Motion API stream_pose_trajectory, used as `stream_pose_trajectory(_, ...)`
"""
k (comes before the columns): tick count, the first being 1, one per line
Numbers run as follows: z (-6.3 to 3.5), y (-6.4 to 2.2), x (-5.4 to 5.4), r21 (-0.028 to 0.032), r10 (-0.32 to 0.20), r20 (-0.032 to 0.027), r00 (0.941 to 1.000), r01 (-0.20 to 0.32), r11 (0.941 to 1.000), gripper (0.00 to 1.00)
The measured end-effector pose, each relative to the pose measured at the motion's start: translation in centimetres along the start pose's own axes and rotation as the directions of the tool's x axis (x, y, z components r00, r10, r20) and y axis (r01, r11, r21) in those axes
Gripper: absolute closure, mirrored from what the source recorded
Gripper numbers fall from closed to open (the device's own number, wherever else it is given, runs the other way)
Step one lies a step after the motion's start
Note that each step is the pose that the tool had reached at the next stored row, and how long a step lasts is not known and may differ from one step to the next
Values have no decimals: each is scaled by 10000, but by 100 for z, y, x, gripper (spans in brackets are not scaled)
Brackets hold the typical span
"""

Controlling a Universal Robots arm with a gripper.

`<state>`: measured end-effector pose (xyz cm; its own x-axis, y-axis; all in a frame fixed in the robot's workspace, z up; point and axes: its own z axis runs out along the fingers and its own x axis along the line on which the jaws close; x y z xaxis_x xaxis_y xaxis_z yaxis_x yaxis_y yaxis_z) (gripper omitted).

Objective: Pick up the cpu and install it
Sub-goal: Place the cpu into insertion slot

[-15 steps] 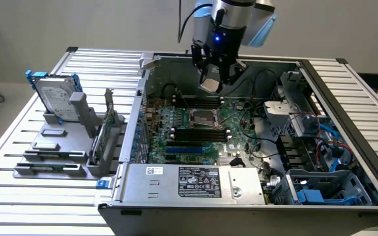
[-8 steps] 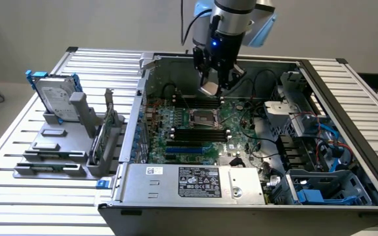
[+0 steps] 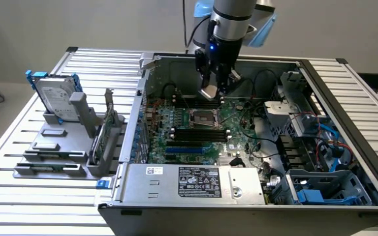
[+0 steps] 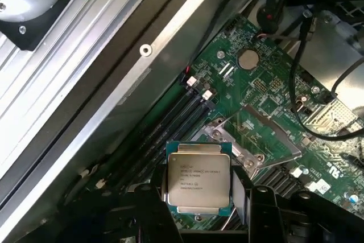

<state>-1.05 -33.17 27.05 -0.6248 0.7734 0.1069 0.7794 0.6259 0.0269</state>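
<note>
The cpu (image 4: 198, 179) is a small silvery square chip with printed text, held flat between the dark fingers (image 4: 149, 211) of my gripper (image 4: 199, 203), which is shut on it. In the exterior view the gripper (image 3: 214, 92) hangs inside the open computer case with the cpu (image 3: 208, 92) at its tip. It is above the green board (image 3: 235, 142), just behind the metal-framed socket (image 3: 202, 118). The wrist view shows the socket (image 4: 250, 138) with its silver frame lying beyond the chip, which is apart from it.
Black memory slots (image 3: 202, 133) flank the socket. A silver hard drive with blue brackets (image 3: 56, 96) stands in a grey rack (image 3: 51, 157) on the exterior view's left. The power supply (image 3: 196, 182) fills the case front, and cables (image 3: 327, 147) and drive bays fill its right.
</note>
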Motion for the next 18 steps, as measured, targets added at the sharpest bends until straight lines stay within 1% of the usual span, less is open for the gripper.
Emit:
stream_pose_trajectory(3, 36, -1, -4, -44, 538, 6, 9986, -538, 9985, 45)
stream_pose_trajectory(5, 62, -2, -7, -75, 906, 9, 9959, -906, 9959, 45)
stream_pose_trajectory(7, 87, -2, -9, -107, 1263, 12, 9920, -1262, 9919, 45)
stream_pose_trajectory(9, 114, -3, -12, -142, 1617, 16, 9868, -1617, 9867, 45)
stream_pose_trajectory(11, 137, -3, -15, -165, 1969, 13, 9804, -1969, 9803, 45)
stream_pose_trajectory(13, 159, -4, -17, -179, 2327, 4, 9726, -2326, 9724, 45)
stream_pose_trajectory(15, 178, -5, -19, -200, 2687, -4, 9632, -2686, 9630, 45)
stream_pose_trajectory(18, 202, -5, -22, -245, 3206, -12, 9472, -3205, 9469, 45)
